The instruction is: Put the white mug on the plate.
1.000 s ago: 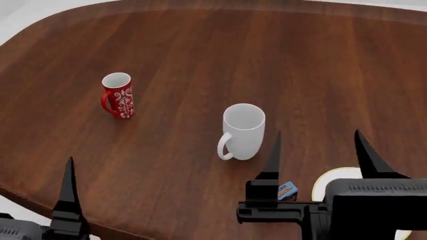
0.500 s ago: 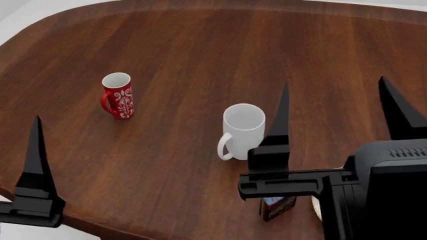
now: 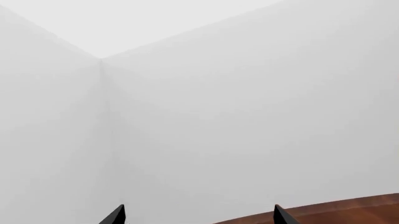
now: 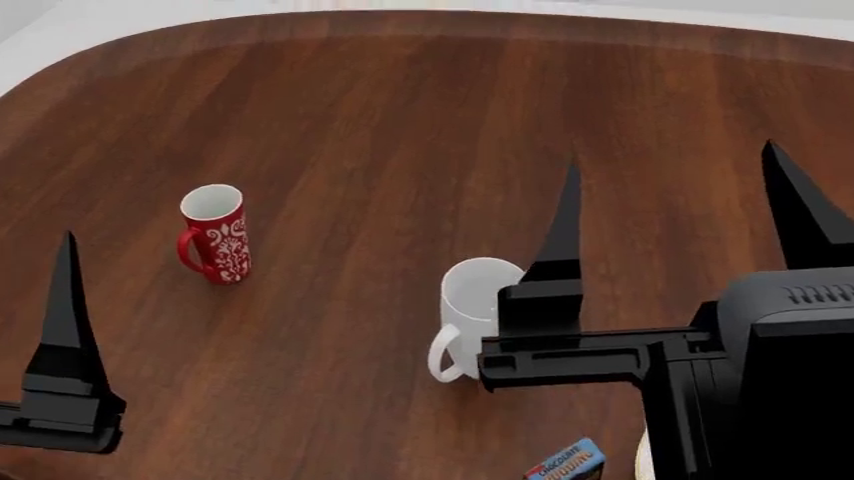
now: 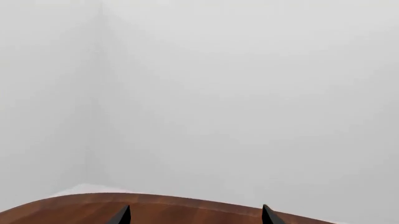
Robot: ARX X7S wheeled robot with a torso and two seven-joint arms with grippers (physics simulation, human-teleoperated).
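From the head camera I see the plain glossy white mug [image 4: 470, 315] standing upright on the dark brown wooden table [image 4: 400, 120], its loop handle turned toward the robot's side and a little to the left. I use that mug as my landmark. My right gripper [image 4: 674, 215] hangs in the air just right of it, the two black pointed fingers spread wide with nothing between them; the left one of those fingers [image 4: 561, 235] overlaps the mug's right edge in this view, and I cannot tell whether it touches. Well to the left of the mug and a bit farther back stands a red mug with a white floral pattern [image 4: 214, 235], upright. Nearer to me than the white mug, and slightly right, lies a small blue printed packet [image 4: 566, 462]. Right of that, a sliver of the round white plate [image 4: 643, 456] peeks from behind the gripper body.

My left gripper [image 3: 196, 215] shows two tips held apart in its wrist camera, released and empty, facing a pale wall [image 3: 249, 116].
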